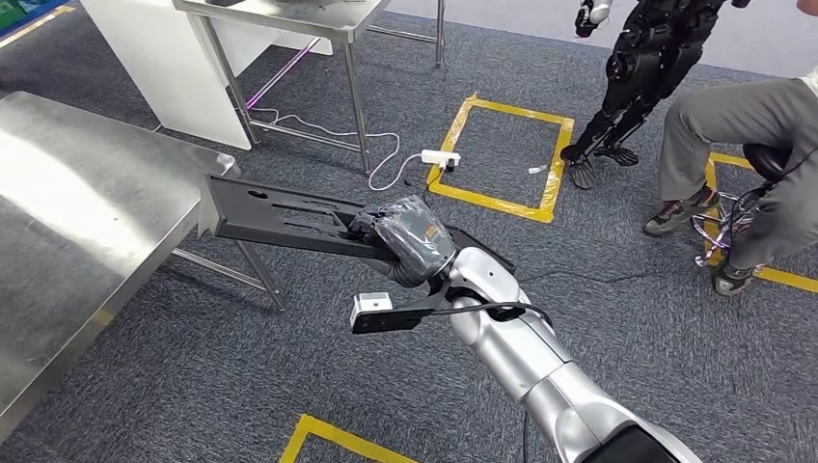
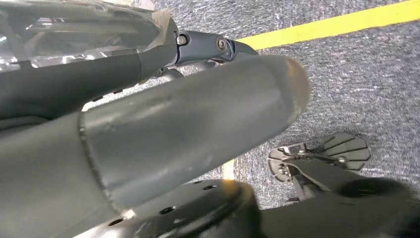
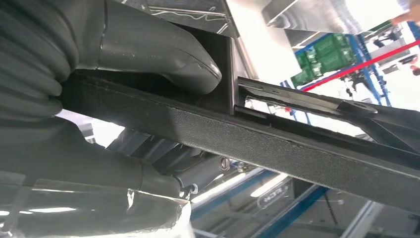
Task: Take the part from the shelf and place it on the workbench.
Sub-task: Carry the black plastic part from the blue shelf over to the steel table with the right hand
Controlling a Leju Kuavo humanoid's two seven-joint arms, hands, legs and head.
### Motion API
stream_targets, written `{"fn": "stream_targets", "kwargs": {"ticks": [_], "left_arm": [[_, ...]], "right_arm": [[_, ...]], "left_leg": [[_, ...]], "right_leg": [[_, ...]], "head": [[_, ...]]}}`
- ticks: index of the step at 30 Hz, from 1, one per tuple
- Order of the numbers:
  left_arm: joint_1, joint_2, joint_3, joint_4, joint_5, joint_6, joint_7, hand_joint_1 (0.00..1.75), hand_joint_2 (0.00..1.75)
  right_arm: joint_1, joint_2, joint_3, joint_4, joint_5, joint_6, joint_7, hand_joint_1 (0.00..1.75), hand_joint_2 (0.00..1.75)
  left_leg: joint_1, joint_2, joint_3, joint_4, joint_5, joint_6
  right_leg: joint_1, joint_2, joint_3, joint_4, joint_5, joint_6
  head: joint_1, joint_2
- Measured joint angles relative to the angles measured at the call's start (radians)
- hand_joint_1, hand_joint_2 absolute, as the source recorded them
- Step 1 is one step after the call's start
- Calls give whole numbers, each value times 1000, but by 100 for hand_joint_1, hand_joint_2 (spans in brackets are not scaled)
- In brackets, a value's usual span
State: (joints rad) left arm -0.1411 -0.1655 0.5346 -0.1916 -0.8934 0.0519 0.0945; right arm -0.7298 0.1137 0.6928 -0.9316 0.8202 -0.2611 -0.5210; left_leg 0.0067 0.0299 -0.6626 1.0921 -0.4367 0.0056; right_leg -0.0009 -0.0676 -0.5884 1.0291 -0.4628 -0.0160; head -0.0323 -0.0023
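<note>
Carrying is the step in hand: the right hand (image 1: 405,241) grips the long black part (image 1: 280,217) by one end, its free end at nine o'clock just over the steel workbench (image 1: 87,222); next it should lower it flat. The left hand (image 2: 163,134) I cannot tell

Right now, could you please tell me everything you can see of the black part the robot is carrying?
The black part is a long, flat, matte piece that looks like moulded plastic, with slots and a small hole along its length and a finely textured edge in the right wrist view. The right hand grips it at one end, thumb pressed on one face and fingers wrapped beneath. It is held roughly level in the air, its far end reaching the corner of the steel workbench; whether it touches is unclear.
</note>
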Motion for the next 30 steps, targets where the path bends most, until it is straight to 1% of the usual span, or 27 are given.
{"fn": "stream_targets", "kwargs": {"ticks": [1, 2, 4, 5, 6, 7, 8, 9, 10, 11, 12, 13, 14, 15, 16, 17, 19, 20, 22, 23, 24, 25, 26, 27, 28, 29, 30], "left_arm": [[-1, 0, 0, 0, 0, 0, 0, 0, 0], [-1, 1, 0, 0, 0, 0, 0, 0, 0], [-1, 1, 0, 0, 0, 0, 0, 0, 0], [0, 1, 0, 0, 0, 0, 0, 0, 0], [-1, 0, 0, 0, 0, 0, 0, 0, 0], [-1, 0, 0, 0, 0, 0, 0, 0, 0], [-3, -1, 0, 0, 0, 0, 0, 0, 0], [-4, -2, 1, 0, 0, 0, 0, 0, 0], [-4, -2, 1, 0, 0, 0, 0, 0, 0], [-4, -2, 1, 0, 0, 0, 0, 0, 0], [-3, -2, 2, 0, 0, 0, 0, 0, 0], [-3, -3, 2, 0, -1, 0, 0, 0, 0], [-2, -4, 3, 0, -1, 0, 0, 0, 0], [-2, -4, 3, 0, -2, 0, 0, 0, 0], [-2, -5, 4, 0, -3, 0, 0, 0, 0], [-1, -5, 4, 0, -3, 0, 0, 0, 0], [2, -4, 4, 0, -3, 0, 0, 0, 0], [3, -3, 4, 0, -3, 0, 0, 0, 0], [4, -2, 4, 0, -3, 0, 0, 0, 0], [3, -3, 4, 0, -3, 0, 0, 0, 0], [2, -3, 4, 0, -3, 0, 0, 0, 0], [2, -3, 4, 0, -3, 0, 0, 0, 0], [2, -4, 4, 0, -3, 0, 0, 0, 0], [3, -4, 4, 0, -3, 0, 0, 0, 0], [3, -4, 4, 0, -3, 0, 0, 0, 0], [3, -3, 4, 0, -3, 0, 0, 0, 0], [2, -3, 4, 0, -3, 0, 0, 0, 0]], "right_arm": [[-3, 0, -1, 1, 0, -1, -1, 175, 175], [-4, 1, -2, 1, 0, -2, -2, 175, 175], [-6, 5, -4, 2, 0, -3, -2, 175, 175], [-7, 7, -4, 2, 0, -3, -2, 175, 175], [-8, 9, -5, 2, 1, -3, -3, 175, 175], [-10, 11, -5, 3, 1, -3, -3, 175, 175], [-10, 10, -5, 4, 3, -4, -4, 175, 175], [-10, 8, -5, 7, 4, -4, -4, 175, 175], [-8, 6, -5, 9, 5, -4, -4, 175, 175], [-5, 4, -5, 12, 6, -4, -3, 175, 175], [-3, 4, -5, 13, 6, -4, -3, 175, 175], [-3, 4, -5, 14, 6, -4, -3, 175, 175], [-3, 4, -5, 14, 6, -4, -3, 175, 175], [-4, 4, -5, 15, 6, -4, -3, 175, 175], [-4, 5, -5, 15, 6, -4, -3, 175, 175], [-4, 5, -5, 16, 6, -4, -3, 175, 175], [-4, 8, -5, 16, 6, -4, -3, 175, 175], [-4, 11, -5, 16, 6, -4, -3, 175, 175], [-6, 16, -5, 16, 6, -5, -3, 175, 175], [-6, 17, -5, 17, 6, -5, -3, 175, 175], [-6, 17, -5, 17, 6, -5, -3, 175, 175], [-5, 17, -5, 19, 6, -5, -4, 175, 175], [-3, 16, -5, 20, 6, -5, -4, 175, 175], [-2, 16, -5, 21, 6, -5, -4, 175, 175], [-1, 16, -5, 21, 6, -5, -5, 175, 175], [-1, 16, -5, 21, 6, -5, -5, 175, 175], [-2, 17, -5, 21, 6, -5, -6, 175, 175]], "left_leg": [[-4, 12, 22, -42, 11, 6], [-9, 18, 29, -59, 11, 10], [-13, 4, 30, -65, 12, 21], [-11, -5, 34, -72, 16, 27], [-7, -13, 38, -78, 20, 33], [-3, -21, 43, -84, 24, 39], [-2, -30, 44, -86, 26, 42], [-1, -41, 44, -87, 27, 44], [-1, -54, 43, -86, 27, 45], [-1, -66, 43, -86, 27, 45], [-1, -79, 43, -85, 27, 44], [0, -91, 44, -84, 27, 43], [1, -102, 43, -81, 25, 41], [0, -112, 42, -78, 23, 36], [-1, -121, 39, -74, 22, 31], [-1, -128, 36, -73, 21, 25], [2, -138, 30, -74, 23, 12], [3, -132, 28, -71, 21, 7], [4, -93, 7, -27, -7, -3], [4, -68, -17, 25, -36, -7], [5, -51, -49, 89, -67, -11], [8, -44, -82, 153, -92, -14], [9, -41, -104, 195, -102, -16], [10, -39, -109, 201, -94, -17], [10, -34, -94, 169, -69, -17], [10, -22, -60, 103, -35, -14], [7, -1, -22, 33, -8, -10]], "right_leg": [[3, -6, 0, 0, -2, 1], [6, -13, 1, 0, -3, 4], [8, -25, 3, -2, -5, 12], [8, -19, 2, 2, -9, 16], [7, -4, -5, 19, -19, 19], [5, 17, -21, 55, -37, 19], [2, 39, -47, 111, -61, 18], [-1, 52, -80, 179, -87, 16], [-2, 57, -111, 239, -105, 17], [-4, 59, -130, 272, -111, 21], [-5, 61, -131, 266, -101, 28], [-8, 64, -113, 219, -75, 38], [-13, 75, -82, 148, -43, 47], [-17, 90, -52, 82, -17, 53], [-20, 100, -30, 32, 2, 54], [-20, 107, -18, 8, 10, 51], [-18, 97, -15, 1, 13, 37], [-18, 91, -14, -1, 16, 30], [-21, 78, -11, -6, 18, 16], [-20, 70, -10, -6, 18, 11], [-18, 61, -9, -6, 16, 6], [-16, 50, -9, -6, 14, 3], [-15, 40, -8, -6, 13, 1], [-14, 30, -7, -6, 12, 0], [-13, 21, -6, -6, 11, 0], [-12, 13, -4, -6, 9, 1], [-10, 6, -2, -6, 7, 3]], "head": [[1, 0], [1, 0], [2, 0], [3, 0], [3, 0], [5, 0], [6, 0], [7, 0], [9, 0], [9, 0], [8, 0], [8, 0], [8, 0], [9, 0], [9, 0], [9, 0], [8, 0], [8, 0], [2, 0], [-1, 0], [-4, 0], [-4, 0], [-4, 0], [-4, 0], [-4, 0], [-4, 0], [-4, 0]]}}
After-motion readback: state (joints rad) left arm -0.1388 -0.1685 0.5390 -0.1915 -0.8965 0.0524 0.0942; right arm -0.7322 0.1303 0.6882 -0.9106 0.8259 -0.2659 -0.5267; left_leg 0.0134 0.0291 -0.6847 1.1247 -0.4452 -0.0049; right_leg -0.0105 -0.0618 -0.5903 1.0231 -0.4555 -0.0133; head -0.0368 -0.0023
